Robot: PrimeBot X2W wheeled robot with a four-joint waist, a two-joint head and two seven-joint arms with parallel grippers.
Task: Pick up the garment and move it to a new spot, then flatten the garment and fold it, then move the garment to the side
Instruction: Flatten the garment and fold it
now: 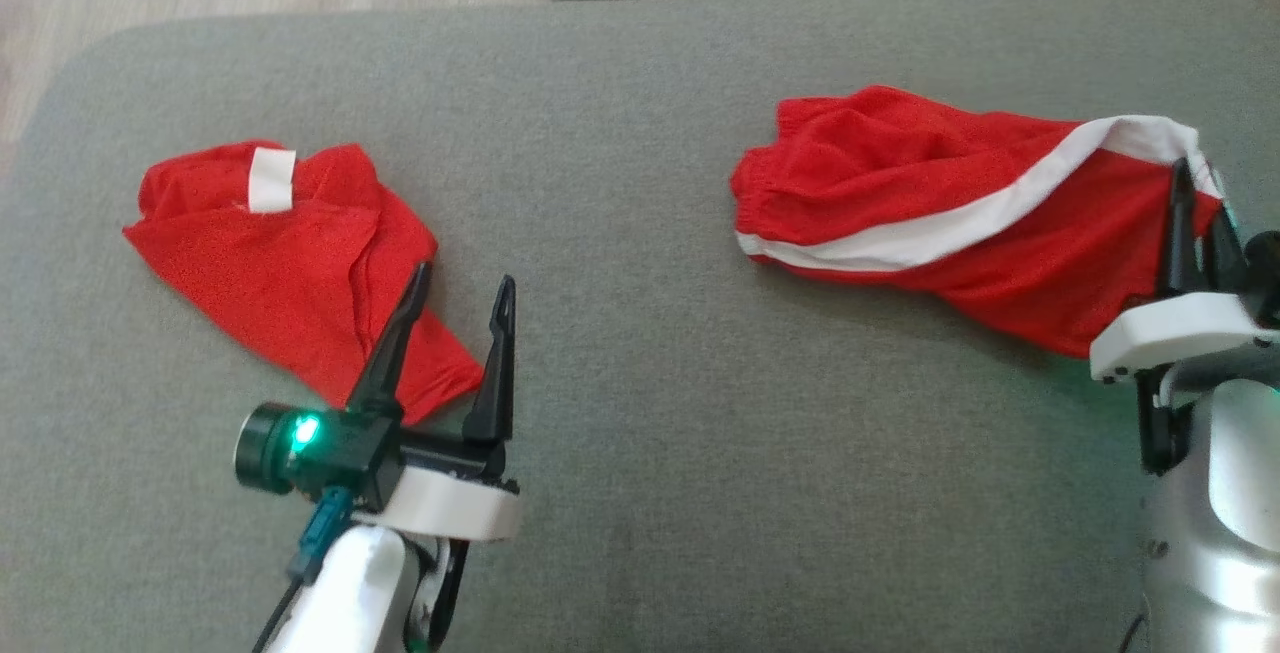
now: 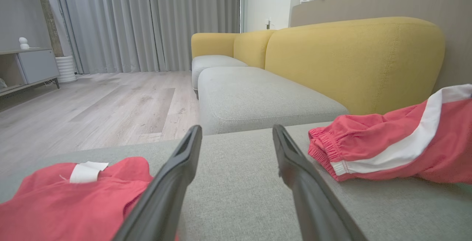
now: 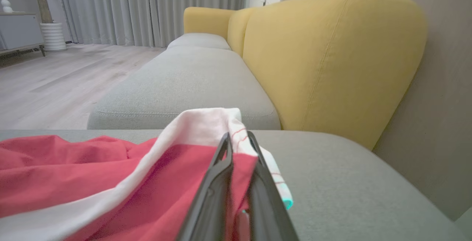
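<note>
Red striped garment [image 1: 900, 183] is lying crumpled on the right half of the grey cushion [image 1: 640, 493], with its outer end near the right edge. Right gripper [image 1: 1198, 195] is pinching that end, jaws clamped on the white-banded hem. Left gripper [image 1: 465, 278] is hovering with jaws wide and nothing between them, one finger overlapping the near corner of a second red garment [image 1: 260, 263] with a white tag, which is sitting close to the rounded left edge. Bare cushion is running between both garments and along the front. Yellow backrest [image 3: 332, 60] is bounding the far right; wood floor [image 2: 92, 104] is showing past the left.
</note>
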